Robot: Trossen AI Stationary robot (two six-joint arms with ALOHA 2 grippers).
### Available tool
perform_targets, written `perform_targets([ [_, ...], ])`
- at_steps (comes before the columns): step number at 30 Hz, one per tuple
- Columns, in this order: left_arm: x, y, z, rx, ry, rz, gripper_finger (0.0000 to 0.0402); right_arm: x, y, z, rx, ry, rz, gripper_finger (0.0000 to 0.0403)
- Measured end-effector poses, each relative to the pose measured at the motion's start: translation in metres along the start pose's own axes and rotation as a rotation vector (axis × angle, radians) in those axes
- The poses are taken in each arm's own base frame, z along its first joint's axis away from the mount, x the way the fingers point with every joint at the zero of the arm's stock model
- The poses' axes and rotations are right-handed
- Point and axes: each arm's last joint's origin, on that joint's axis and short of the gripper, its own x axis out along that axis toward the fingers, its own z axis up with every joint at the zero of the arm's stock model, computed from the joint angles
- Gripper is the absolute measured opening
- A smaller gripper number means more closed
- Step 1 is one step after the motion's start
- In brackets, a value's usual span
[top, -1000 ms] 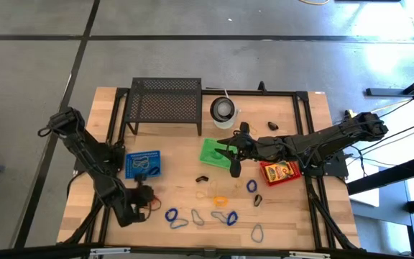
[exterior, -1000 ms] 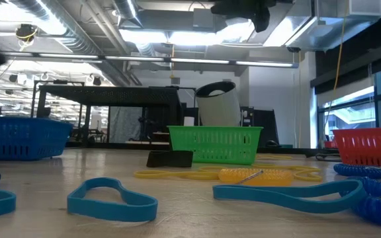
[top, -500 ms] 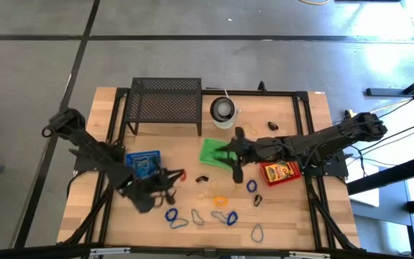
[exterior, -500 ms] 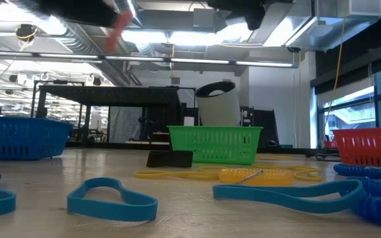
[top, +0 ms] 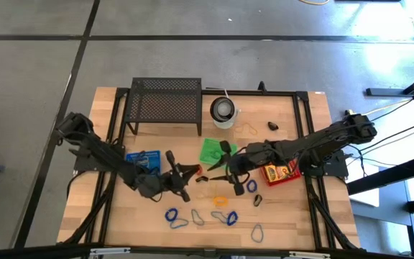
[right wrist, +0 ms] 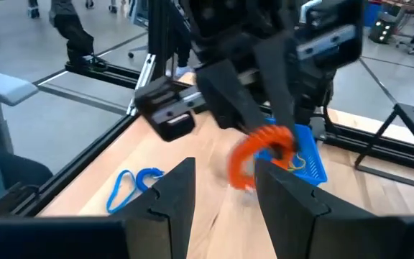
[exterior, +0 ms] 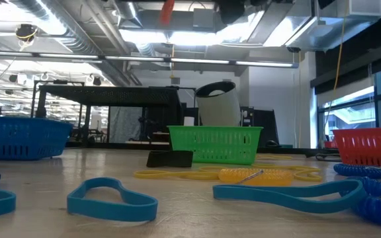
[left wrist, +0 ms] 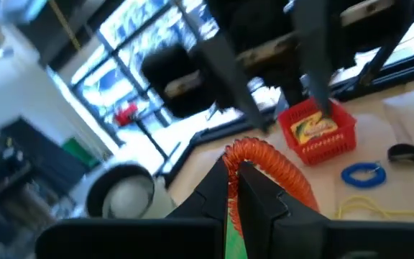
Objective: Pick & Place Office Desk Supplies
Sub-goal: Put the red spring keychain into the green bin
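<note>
My left gripper [top: 190, 173] is shut on an orange coiled loop [left wrist: 268, 164], lifted over the table's middle; the loop also shows at the low view's top edge [exterior: 167, 8]. My right gripper [top: 220, 171] stands open just to its right, facing it, its fingers [right wrist: 172, 193] apart and touching nothing. Blue loops [top: 172, 215], yellow bands [top: 205, 193] and black clips [top: 202, 178] lie loose on the wood. A yellow-green crayon box [left wrist: 313, 128] lies in the red basket [top: 280, 171]. My left gripper pinches one end of the orange coiled loop [left wrist: 237, 157] between its two fingertips. The fingers lie level and point toward the table's right edge. The loop juts out beyond the fingertips, lifted clear of the table.
A green basket [top: 213, 151] sits just behind both grippers, and a blue basket [top: 144, 162] lies under the left arm. A black mesh rack [top: 165, 101] and a white cup [top: 223, 110] stand at the far edge. Near the front edge lie more loops [top: 225, 216].
My left gripper has risen from the near left and swung toward the table's right, tipping from pointing down to level, with the orange loop kept in its fingertips. My right gripper has rolled and dipped slightly toward the near edge, staying open.
</note>
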Motion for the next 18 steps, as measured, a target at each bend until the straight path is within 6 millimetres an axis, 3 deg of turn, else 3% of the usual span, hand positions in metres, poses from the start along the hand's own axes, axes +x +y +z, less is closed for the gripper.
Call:
perform_targets([
  [10, 0.004, 0.000, 0.009, 0.131, -0.125, -0.010, 0.0012, 0.000, -0.002, 0.000, 0.017, 0.002, -0.059, 0.0146],
  [18, 0.022, 0.010, 0.007, 0.148, -0.198, -0.056, 0.0013, 0.000, -0.001, 0.005, 0.019, -0.049, -0.021, 0.0146],
])
